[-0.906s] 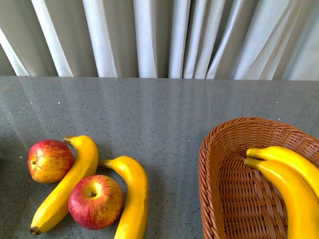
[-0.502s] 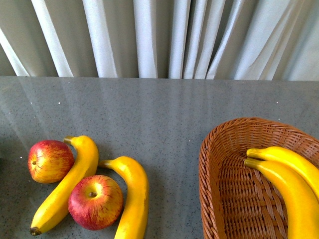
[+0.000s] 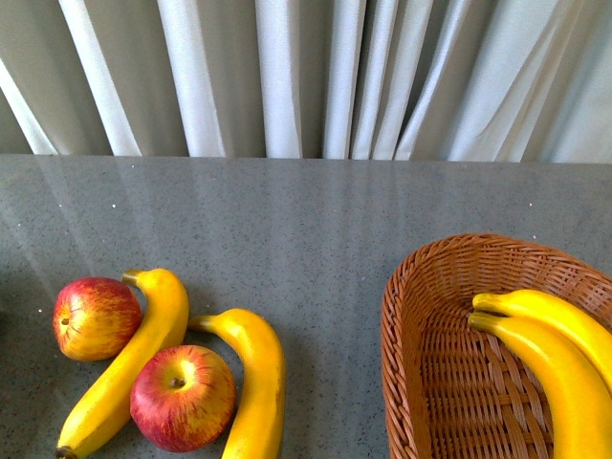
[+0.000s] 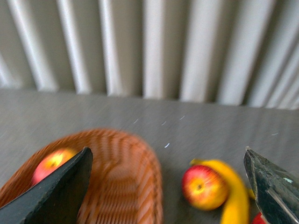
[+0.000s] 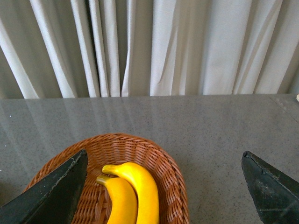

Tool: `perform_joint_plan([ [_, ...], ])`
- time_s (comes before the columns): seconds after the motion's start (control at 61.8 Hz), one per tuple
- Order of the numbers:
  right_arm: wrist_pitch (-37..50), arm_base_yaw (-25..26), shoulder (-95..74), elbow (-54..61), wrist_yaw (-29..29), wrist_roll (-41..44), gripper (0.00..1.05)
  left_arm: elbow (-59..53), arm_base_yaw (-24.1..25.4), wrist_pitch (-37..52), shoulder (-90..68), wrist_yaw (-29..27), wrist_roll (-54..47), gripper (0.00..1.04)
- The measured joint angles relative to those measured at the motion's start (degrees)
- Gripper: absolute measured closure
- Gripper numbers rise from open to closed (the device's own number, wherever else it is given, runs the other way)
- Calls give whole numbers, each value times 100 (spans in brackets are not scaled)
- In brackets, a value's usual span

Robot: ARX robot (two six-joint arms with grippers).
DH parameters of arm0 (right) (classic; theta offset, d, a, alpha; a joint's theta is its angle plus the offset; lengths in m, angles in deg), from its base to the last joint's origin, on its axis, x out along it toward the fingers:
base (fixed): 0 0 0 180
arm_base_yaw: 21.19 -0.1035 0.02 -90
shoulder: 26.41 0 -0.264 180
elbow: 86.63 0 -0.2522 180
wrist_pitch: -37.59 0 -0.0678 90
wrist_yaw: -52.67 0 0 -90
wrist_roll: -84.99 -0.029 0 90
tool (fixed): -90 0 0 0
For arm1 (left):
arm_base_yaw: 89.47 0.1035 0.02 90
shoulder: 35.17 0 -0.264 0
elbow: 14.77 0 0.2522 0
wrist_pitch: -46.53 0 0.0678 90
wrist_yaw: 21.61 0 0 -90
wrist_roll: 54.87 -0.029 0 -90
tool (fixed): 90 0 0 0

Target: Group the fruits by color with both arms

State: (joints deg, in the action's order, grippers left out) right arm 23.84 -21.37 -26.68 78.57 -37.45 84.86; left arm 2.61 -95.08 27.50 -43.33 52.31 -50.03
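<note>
Closest in, an apple (image 3: 182, 397) nestled between a left banana (image 3: 120, 373) and a right banana (image 3: 256, 382) on the grey surface (image 3: 306, 229); the second apple (image 3: 96, 317) lay just beyond. Rightward, a banana pair (image 3: 555, 382) rested in the wicker basket (image 3: 430, 287). Both the left gripper (image 4: 167, 154) and right gripper (image 5: 164, 156) had jaws wide apart, empty.

Left gripper (image 4: 166, 151) hangs with its black jaws spread wide apart, nothing between them. Right gripper (image 5: 164, 154) is spread just as wide, also empty.
</note>
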Motion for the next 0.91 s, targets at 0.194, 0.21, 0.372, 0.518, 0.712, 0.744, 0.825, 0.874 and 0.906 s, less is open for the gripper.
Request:
perform_joint_plan([
  [0.194,0,0,4,0,11,0,9,1058,-549,2522,-4000,-494,258,9],
  [0.21,0,0,4,0,11,0,9,1241,-610,2730,-4446,-490,251,9],
  [0.372,0,0,4,0,9,0,9,2350,-809,3230,-6887,-518,363,9],
  [0.518,0,0,4,0,11,0,9,2955,-994,3270,-7886,-629,564,9],
  [0.712,0,0,4,0,11,0,9,3501,-1248,3115,-8703,-750,938,9],
  [0.744,0,0,4,0,11,0,9,3530,-1272,3112,-8795,-785,964,9],
  [0.825,0,0,4,0,11,0,9,3574,-1283,3086,-8988,-822,1040,9],
  [0.874,0,0,4,0,11,0,9,3576,-1270,3086,-9058,-835,1088,9],
  [0.906,0,0,4,0,11,0,9,3576,-1257,3084,-9121,-837,1121,9],
])
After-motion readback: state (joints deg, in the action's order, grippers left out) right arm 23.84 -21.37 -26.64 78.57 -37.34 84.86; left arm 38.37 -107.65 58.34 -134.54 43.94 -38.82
